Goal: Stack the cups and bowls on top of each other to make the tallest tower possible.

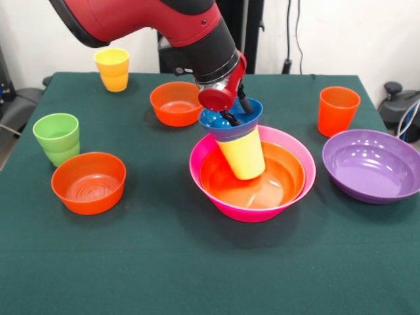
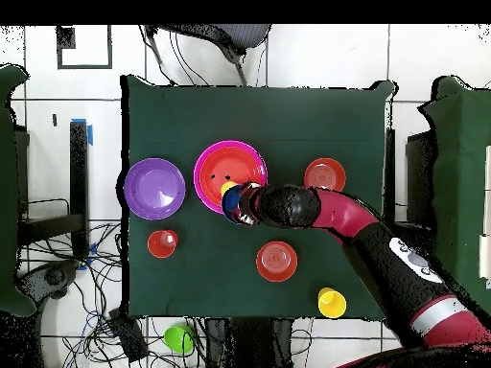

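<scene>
My fingers [image 1: 230,119] reach down into the blue bowl [image 1: 231,120], which sits tilted on a yellow cup [image 1: 243,156]. That cup leans inside the orange bowl [image 1: 252,178] nested in the pink bowl [image 1: 252,172]. On the green surface [image 1: 164,262] around stand a purple bowl [image 1: 371,165], two small orange bowls [image 1: 88,182], and green [image 1: 57,138], orange [image 1: 338,110] and yellow [image 1: 113,69] cups.
</scene>
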{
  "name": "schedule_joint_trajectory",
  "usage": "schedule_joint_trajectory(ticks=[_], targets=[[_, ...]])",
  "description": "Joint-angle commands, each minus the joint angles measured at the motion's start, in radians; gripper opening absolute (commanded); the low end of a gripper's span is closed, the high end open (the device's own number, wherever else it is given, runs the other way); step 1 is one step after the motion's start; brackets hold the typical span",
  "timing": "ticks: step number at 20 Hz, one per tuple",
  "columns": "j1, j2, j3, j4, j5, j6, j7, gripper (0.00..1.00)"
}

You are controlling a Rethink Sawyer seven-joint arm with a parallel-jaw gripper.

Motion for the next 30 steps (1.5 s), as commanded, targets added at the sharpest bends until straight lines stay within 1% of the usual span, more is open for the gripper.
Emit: schedule_joint_trajectory(ticks=[1, 2, 4, 7, 10, 16, 19, 21, 22, 26, 29, 30], targets=[[0.005, 0.039, 0.04, 0.012, -0.041, -0.048, 0.074, 1.0], [0.01, 0.03, 0.041, 0.004, -0.083, -0.143, 0.085, 1.0], [0.026, 0.014, 0.031, -0.011, -0.103, -0.201, 0.11, 1.0], [0.021, 0.007, 0.054, 0.001, -0.098, -0.238, 0.118, 1.0], [0.009, 0.018, 0.068, 0.005, -0.111, -0.299, 0.12, 1.0], [-0.008, 0.033, 0.081, 0.016, -0.114, -0.344, 0.111, 1.0], [-0.005, 0.035, 0.073, 0.016, -0.119, -0.352, 0.109, 1.0], [0.008, 0.028, 0.054, 0.012, -0.115, -0.337, 0.111, 1.0], [0.013, 0.027, 0.045, 0.01, -0.098, -0.319, 0.12, 1.0], [0.047, 0.001, 0.006, -0.006, -0.074, -0.258, 0.136, 1.0], [0.067, -0.006, -0.018, -0.015, -0.074, -0.244, 0.142, 1.0], [0.08, -0.007, -0.039, -0.022, -0.076, -0.23, 0.143, 1.0]])
